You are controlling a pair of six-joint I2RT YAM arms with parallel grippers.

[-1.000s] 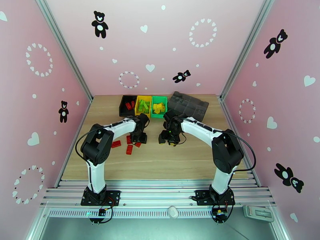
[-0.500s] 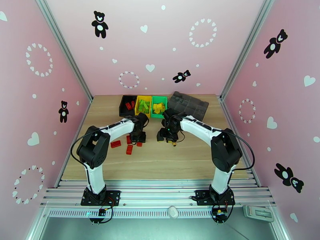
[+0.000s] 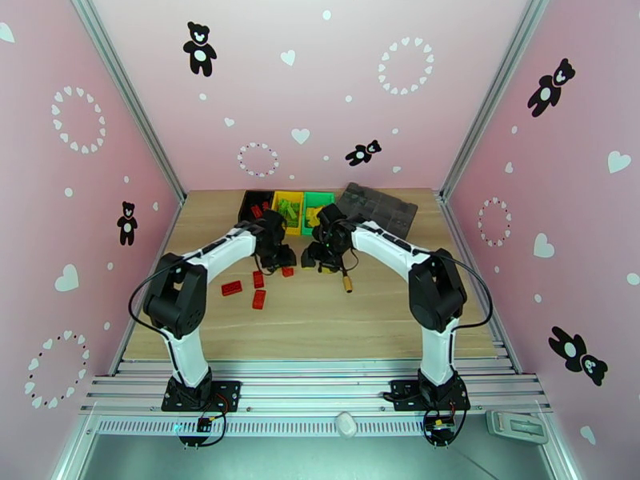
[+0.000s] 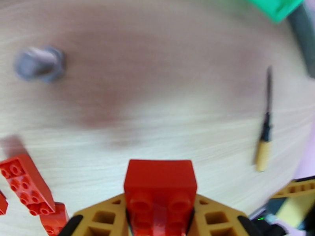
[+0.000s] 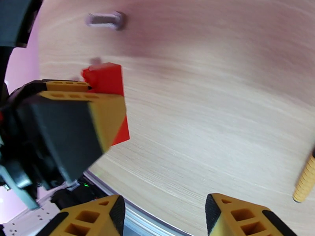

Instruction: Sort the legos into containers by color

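the left claw (image 4: 159,219) is clenched on the flat sides of a red lego (image 4: 160,181), probably light, stiff and slippery, above the surface (image 4: 157,95) toward its far edge; the right claw (image 5: 165,217) is released.

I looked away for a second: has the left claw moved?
Yes. The left gripper, shut on a red brick, has moved toward the black bin.
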